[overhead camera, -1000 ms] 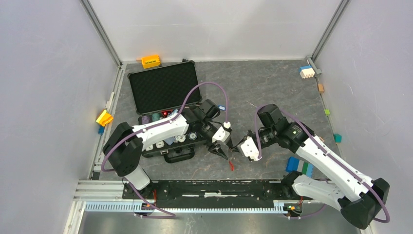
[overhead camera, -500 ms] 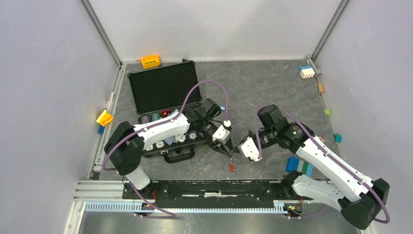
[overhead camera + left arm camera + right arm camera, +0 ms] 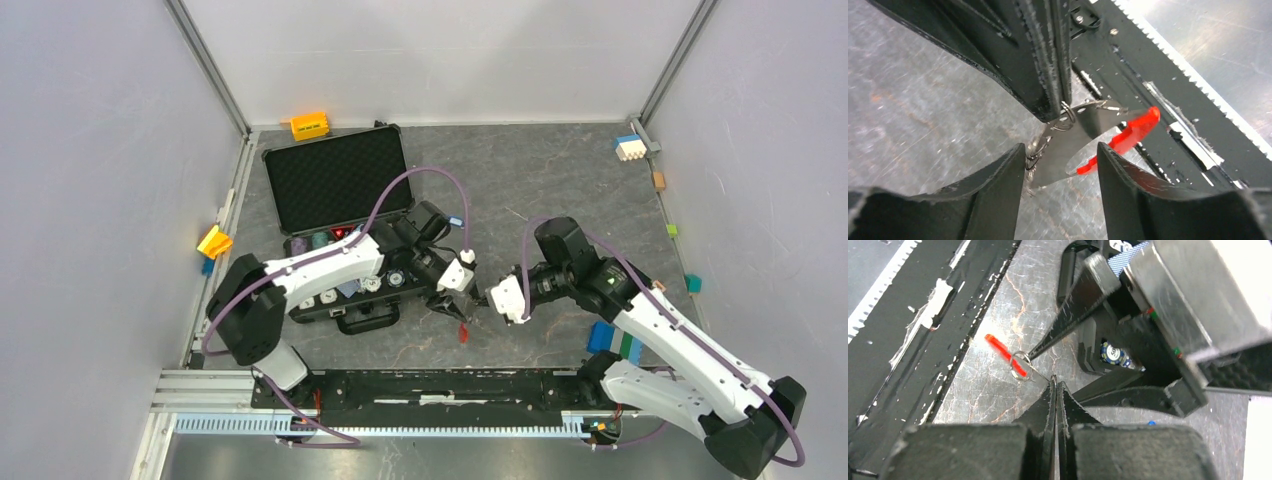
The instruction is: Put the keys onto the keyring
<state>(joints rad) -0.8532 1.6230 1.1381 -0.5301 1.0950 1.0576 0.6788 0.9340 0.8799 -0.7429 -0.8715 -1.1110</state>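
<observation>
The keyring [image 3: 1066,119] is a string of small silvery rings with a red strip [image 3: 1128,136] and a flat silver piece [image 3: 1075,137]. It hangs well above the table between both grippers. My right gripper [image 3: 1055,382] is shut on a thin ring of it, and its shut fingers [image 3: 1048,75] reach in from above in the left wrist view. My left gripper [image 3: 1060,165] is open around the hanging piece, with small rings touching its left finger [image 3: 998,195]. From above, the red strip [image 3: 463,333] dangles below the two grippers. A tiny blue-headed key [image 3: 456,221] lies behind the left arm.
An open black case [image 3: 335,180] with poker chips [image 3: 1112,354] stands just left of the grippers. The black base rail [image 3: 440,385] runs along the near edge. Blue and green blocks [image 3: 615,342] lie at the right, and small coloured blocks sit along the walls.
My right gripper has stayed near the same spot, still holding the keyring. The red strip has shifted slightly left and up. The left gripper has stayed near the same spot.
</observation>
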